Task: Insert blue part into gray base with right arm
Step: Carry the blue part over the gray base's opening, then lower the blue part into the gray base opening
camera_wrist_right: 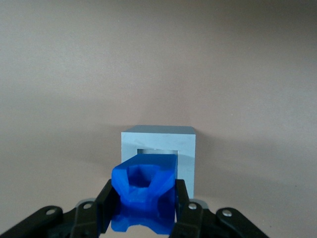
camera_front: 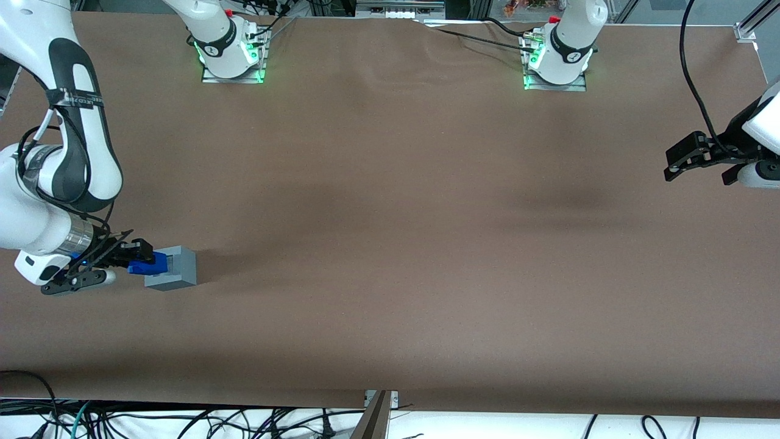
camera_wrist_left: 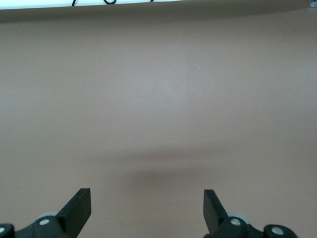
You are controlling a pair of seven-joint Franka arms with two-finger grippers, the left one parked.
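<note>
Gripper (camera_wrist_right: 143, 208) clamping blue part (camera_wrist_right: 144, 191), tip entering gray base (camera_wrist_right: 161, 148) socket

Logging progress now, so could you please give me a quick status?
Pincer shut on blue part. Part's tip at gray base socket mouth, not seated. Nothing in the way.

brown table cover (camera_front: 390, 244), loose cables (camera_front: 201, 421)
</note>
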